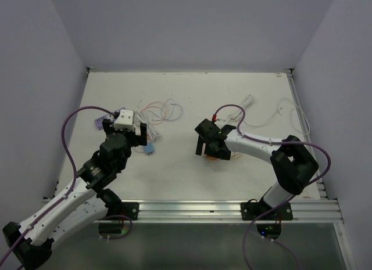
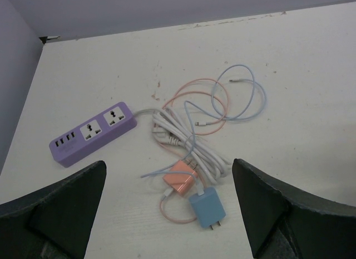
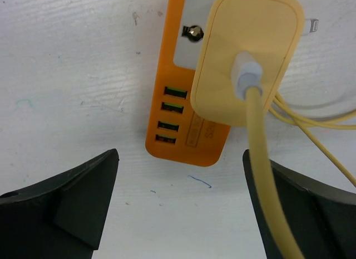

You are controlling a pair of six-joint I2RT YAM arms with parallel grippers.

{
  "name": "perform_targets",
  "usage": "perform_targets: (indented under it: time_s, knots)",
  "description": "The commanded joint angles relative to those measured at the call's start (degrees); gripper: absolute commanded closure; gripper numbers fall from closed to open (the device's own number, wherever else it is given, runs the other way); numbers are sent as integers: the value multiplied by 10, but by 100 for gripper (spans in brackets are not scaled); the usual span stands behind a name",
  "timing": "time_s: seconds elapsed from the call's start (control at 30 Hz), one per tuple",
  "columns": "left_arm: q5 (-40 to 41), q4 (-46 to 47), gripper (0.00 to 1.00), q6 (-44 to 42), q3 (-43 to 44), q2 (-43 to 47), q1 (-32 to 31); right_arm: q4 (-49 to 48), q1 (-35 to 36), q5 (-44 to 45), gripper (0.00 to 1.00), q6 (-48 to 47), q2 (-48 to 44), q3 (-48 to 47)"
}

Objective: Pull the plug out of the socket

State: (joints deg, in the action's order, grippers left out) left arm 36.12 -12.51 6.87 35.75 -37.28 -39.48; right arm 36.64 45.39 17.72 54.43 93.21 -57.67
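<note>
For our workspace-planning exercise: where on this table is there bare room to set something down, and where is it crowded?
Bare: the table's near strip between the blue adapter and the right pincer, and the back band along the rear wall. Crowded: the cable tangle by the left pincer, and the orange power strip with white cable at right.

Hardly any writing can be read. On the orange power strip point(image 3: 183, 142), in the right wrist view, a line of pale lettering runs along the casing next to the four USB ports. It seems to start with a capital "S". The letters after it are blurred, and the yellow charger plug point(image 3: 245, 53) covers the rest. On the purple power strip point(image 2: 92, 135), in the left wrist view, there is a faint pale print beside its USB ports, too small to make out. A short blue pen stroke on the table point(image 3: 67, 75) forms no letter.
</note>
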Motion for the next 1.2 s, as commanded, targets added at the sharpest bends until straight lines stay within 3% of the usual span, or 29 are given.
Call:
perform_targets:
  time_s: [0.0,0.4,1.17]
  knots:
    - [-7,6,0,5,6,-2,3,37,2,-37,1,10,-27,-19]
    - [-7,6,0,5,5,1,3,53,-3,-159,1,9,-22,-29]
    - [-10,5,0,5,6,-5,3,-160,-43,-477,1,-8,23,4]
